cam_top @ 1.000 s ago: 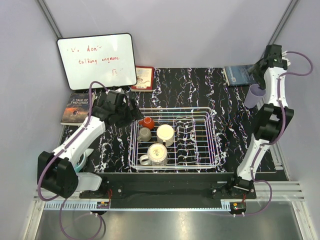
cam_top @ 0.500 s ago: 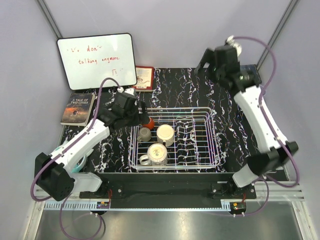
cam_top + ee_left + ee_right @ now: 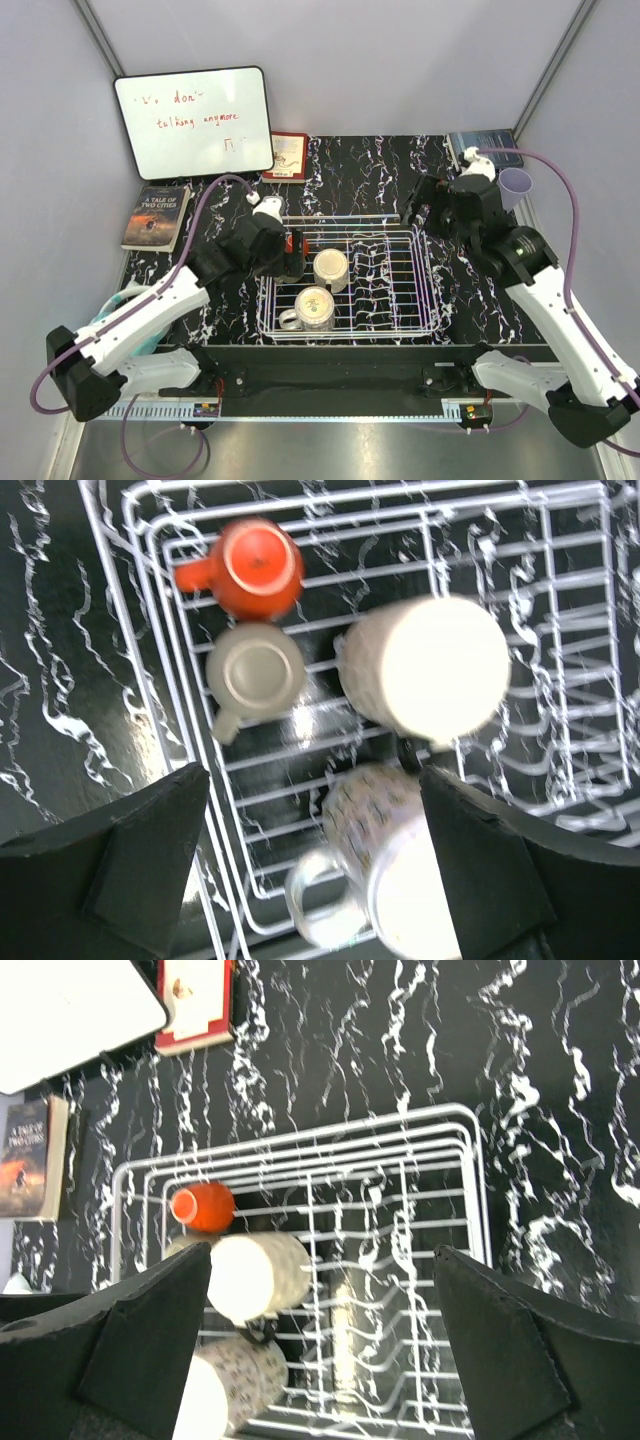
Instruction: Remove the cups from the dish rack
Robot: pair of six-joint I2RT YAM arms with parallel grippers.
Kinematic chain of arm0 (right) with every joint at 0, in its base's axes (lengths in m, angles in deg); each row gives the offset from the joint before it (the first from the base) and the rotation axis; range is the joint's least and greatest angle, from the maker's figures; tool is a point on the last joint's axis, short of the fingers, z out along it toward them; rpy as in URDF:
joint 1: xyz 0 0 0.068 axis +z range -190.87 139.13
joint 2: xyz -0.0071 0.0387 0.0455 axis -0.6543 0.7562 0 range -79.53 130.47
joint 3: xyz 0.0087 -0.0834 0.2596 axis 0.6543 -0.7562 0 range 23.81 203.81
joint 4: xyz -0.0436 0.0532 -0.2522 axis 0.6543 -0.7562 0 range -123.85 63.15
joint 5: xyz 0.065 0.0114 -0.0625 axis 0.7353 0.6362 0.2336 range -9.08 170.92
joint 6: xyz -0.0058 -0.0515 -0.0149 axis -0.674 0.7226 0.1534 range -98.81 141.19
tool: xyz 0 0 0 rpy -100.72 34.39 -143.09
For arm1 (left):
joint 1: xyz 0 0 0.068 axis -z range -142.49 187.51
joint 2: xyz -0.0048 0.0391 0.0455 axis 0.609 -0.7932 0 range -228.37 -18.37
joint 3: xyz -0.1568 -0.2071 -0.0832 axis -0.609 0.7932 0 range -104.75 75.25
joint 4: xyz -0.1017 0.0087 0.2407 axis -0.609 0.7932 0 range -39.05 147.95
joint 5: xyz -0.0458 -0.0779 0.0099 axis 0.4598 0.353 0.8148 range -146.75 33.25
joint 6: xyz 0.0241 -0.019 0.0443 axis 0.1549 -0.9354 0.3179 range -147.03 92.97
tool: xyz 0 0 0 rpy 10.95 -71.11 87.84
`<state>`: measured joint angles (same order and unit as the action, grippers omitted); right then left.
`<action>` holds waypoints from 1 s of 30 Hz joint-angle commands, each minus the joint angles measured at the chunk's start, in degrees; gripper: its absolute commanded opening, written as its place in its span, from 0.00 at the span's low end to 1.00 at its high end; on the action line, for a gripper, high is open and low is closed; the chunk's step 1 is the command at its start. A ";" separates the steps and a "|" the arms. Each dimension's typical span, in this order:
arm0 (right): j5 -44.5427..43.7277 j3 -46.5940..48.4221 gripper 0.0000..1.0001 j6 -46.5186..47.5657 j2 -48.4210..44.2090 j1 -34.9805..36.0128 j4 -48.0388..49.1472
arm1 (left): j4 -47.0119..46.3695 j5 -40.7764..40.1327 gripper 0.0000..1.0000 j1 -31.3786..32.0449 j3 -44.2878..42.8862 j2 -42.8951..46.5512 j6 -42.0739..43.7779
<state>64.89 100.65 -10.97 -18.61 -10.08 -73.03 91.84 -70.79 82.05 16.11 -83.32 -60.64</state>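
The white wire dish rack (image 3: 425, 300) sits mid-table. The left gripper (image 3: 315, 820) and right gripper (image 3: 320, 1300) hover above it, jaws apart and empty. Judging by this, one cup is unloaded: the lavender tumbler (image 3: 514, 186) stands on the table, far right. Four remain racked: cream mug (image 3: 331, 268), speckled mug (image 3: 316, 308), grey-brown cup (image 3: 255, 672) and orange cup (image 3: 255, 568).

Bright even light; cream mug (image 3: 425, 665) glares white; left wrist view blurred.

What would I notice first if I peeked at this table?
The white dish rack in the middle of the black marbled table, with a bright orange cup and three pale cups at its left end. The left gripper and right gripper hang open near it, and a whiteboard with red writing stands back left.
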 commanded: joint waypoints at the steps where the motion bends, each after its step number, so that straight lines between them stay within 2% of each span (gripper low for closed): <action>1: 0.56 -6.24 1.00 0.70 -3.35 0.77 -0.50 | 1.30 -0.04 0.88 1.61 0.60 2.63 0.19; 5: 2.49 -10.21 1.00 1.39 -6.43 0.77 0.03 | 5.43 3.05 0.86 1.87 -0.81 3.42 4.07; 10: 3.02 -11.10 1.00 3.86 -7.14 0.77 0.56 | 6.14 8.23 0.86 1.87 1.30 11.14 9.95; 16: 4.25 -11.71 1.00 6.06 -6.00 0.77 1.61 | 8.16 13.06 0.84 1.96 4.02 15.55 14.00; 21: 5.13 -12.76 1.00 6.85 -5.21 0.77 2.40 | 10.53 20.36 0.77 2.57 3.15 12.31 17.52; 26: 5.84 -12.94 1.00 7.64 -4.68 0.77 3.10 | 11.76 18.36 0.75 2.75 1.92 9.23 17.35; 30: 6.54 -13.82 1.00 7.82 -4.15 0.68 3.55 | 10.18 20.63 0.78 3.63 0.95 5.46 16.03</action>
<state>70.00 87.38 -4.48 -23.06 -9.73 -71.67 103.68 -53.48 84.69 19.56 -75.28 -44.70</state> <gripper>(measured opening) 0.994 0.759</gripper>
